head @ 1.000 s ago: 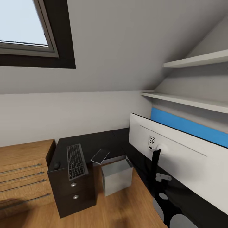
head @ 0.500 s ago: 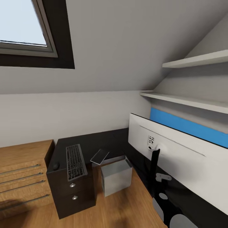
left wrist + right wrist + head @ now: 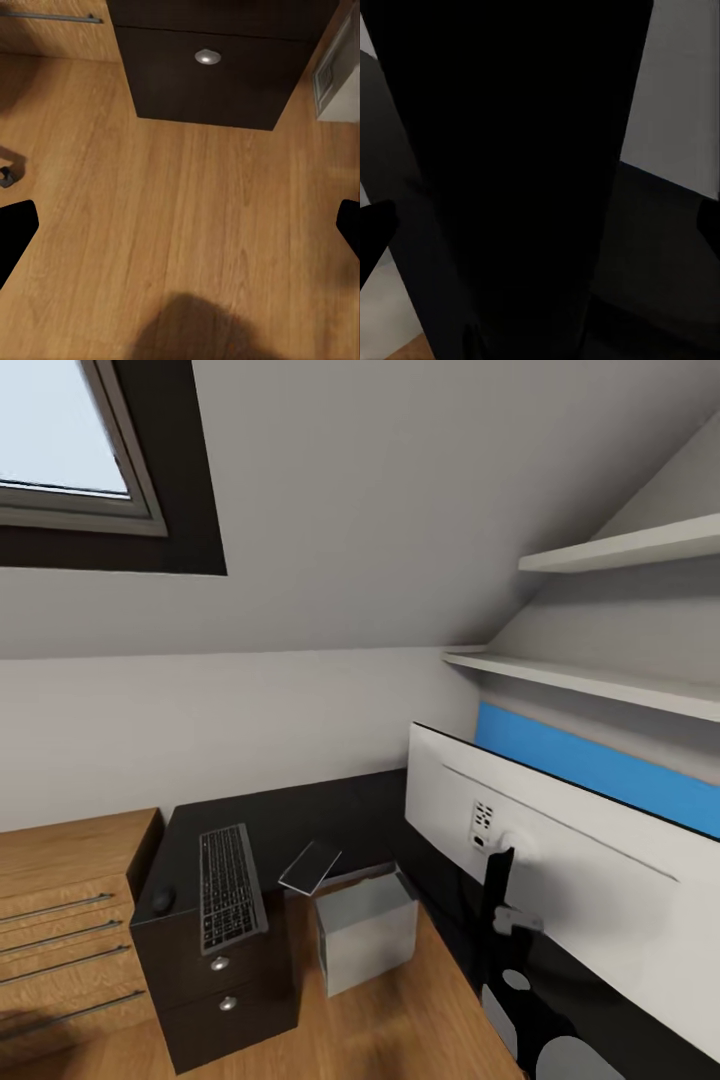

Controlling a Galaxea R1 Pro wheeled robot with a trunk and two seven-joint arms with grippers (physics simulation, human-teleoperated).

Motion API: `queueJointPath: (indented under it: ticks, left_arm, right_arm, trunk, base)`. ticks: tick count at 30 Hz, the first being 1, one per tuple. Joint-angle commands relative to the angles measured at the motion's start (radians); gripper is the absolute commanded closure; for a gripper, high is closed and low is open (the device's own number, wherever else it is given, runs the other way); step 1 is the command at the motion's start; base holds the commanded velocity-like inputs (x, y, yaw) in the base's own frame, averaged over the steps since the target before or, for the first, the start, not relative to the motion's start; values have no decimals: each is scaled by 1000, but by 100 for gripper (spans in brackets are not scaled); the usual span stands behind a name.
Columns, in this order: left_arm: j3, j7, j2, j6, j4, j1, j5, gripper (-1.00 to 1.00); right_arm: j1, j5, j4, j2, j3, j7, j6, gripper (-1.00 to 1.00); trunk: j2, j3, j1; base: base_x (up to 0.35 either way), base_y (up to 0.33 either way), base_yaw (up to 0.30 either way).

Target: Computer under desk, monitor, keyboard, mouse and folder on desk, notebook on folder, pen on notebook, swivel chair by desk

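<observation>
Keyboard (image 3: pixel 231 887) on desk (image 3: pixel 300 815); left-wrist cam: floor (image 3: pixel 180 225)

Glossy black desk (image 3: pixel 300 815), pale grey-white computer (image 3: pixel 366 940), dark-keyed silvery keyboard (image 3: pixel 230 875), white-backed monitor (image 3: pixel 560 880).

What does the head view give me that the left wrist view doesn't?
Head view: the keyboard, mouse and notebook on the desk top, and the monitor seen from behind. Left wrist view: the open left end effector over bare wood floor. Both: the desk's drawer unit with silver knobs and the computer beside it.
</observation>
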Motion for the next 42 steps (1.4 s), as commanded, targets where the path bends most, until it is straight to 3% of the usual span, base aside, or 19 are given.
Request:
queueJointPath:
  ticks: [1, 29, 30, 42]
  left_arm:
    - [-6, 6, 2, -7, -1, 0, 10, -100]
    - [-6, 6, 2, -7, -1, 0, 12, -100]
    - [-6, 6, 2, -7, -1, 0, 12, -100]
    - [-6, 6, 2, -7, -1, 0, 12, -100]
  right_arm:
    - [-1, 5, 1, 1, -4, -10, -3, -100]
    - [-1, 10, 1, 3, 0, -31, -1, -100]
    - [-1, 10, 1, 3, 0, -31, -1, 100]
    - [-1, 10, 1, 3, 0, -30, -3, 100]
  trunk:
    - [-1, -1, 1]
    - [-1, -1, 1]
    - [-1, -1, 1]
    - [-1, -1, 1]
  base:
    - [151, -108, 0]
    - [16, -11, 0]
    - [0, 0, 0]
    - [0, 0, 0]
